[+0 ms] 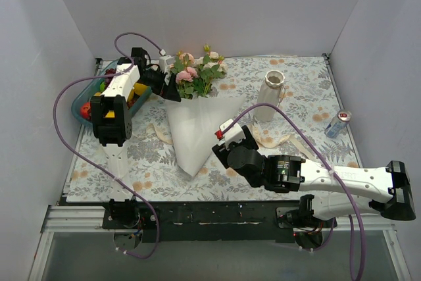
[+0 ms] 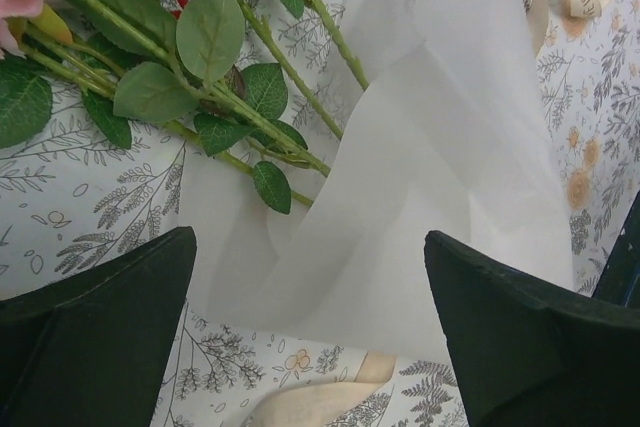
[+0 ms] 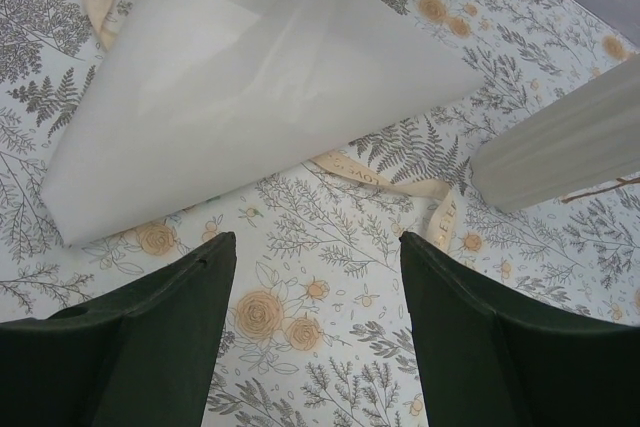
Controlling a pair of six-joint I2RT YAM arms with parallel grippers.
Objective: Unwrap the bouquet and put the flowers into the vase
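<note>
The bouquet's flowers (image 1: pixel 196 70), pink and cream roses with green leaves, lie at the back centre. Their stems (image 2: pixel 285 62) run into the folded white paper (image 1: pixel 189 133), which narrows toward the near edge. Cream ribbon (image 3: pixel 395 179) lies untied on the cloth. The white ribbed vase (image 1: pixel 270 95) stands upright to the right of the paper. My left gripper (image 1: pixel 167 86) hovers open at the left edge of the stems, with only paper (image 2: pixel 430 157) and cloth between its fingers (image 2: pixel 120 327). My right gripper (image 1: pixel 229 145) is open over bare cloth between paper (image 3: pixel 250 77) and vase (image 3: pixel 560 147).
A blue tray of colourful fruit (image 1: pixel 99 97) sits at the back left, behind the left arm. A small silver can (image 1: pixel 337 124) stands near the right edge. A floral-print cloth (image 1: pixel 309 83) covers the table, and grey walls close in three sides.
</note>
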